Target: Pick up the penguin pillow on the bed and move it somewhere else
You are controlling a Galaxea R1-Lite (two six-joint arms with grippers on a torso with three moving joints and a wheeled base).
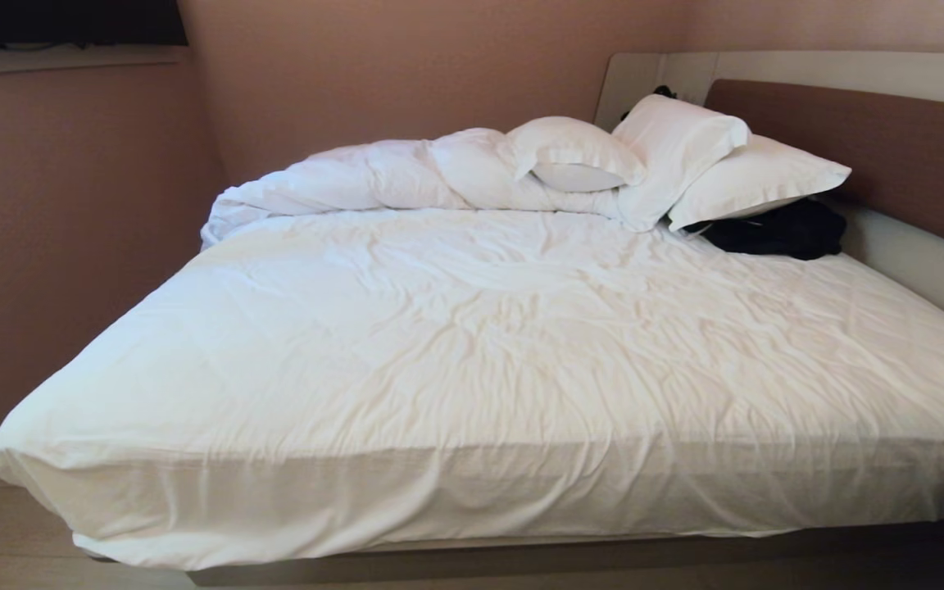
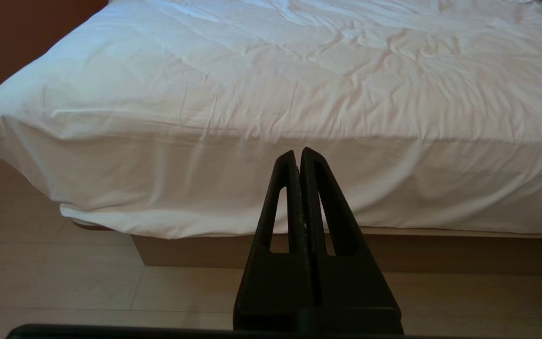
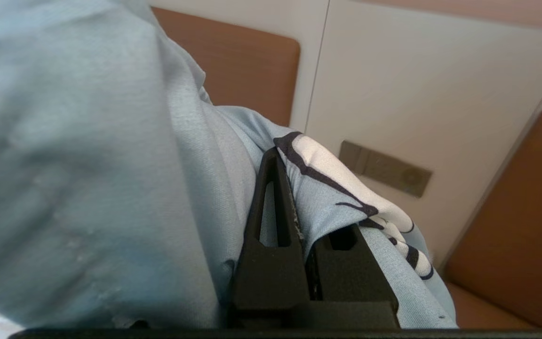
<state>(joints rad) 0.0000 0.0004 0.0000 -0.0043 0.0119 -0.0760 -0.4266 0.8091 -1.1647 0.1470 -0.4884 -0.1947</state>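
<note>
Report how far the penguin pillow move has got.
Done: the right claw is shut on a fold of the penguin pillow, and the head view shows none of it on the bed. In hand: carrying it near the headboard. Left: setting it down and letting go. The left claw is shut and idle by the bed's foot.

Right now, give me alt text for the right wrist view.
The right pincer is shut on a fold of the light blue fabric penguin pillow, which fills most of the view. Behind it are a cream panel with a grey switch plate and brown padded headboard sections.
</note>
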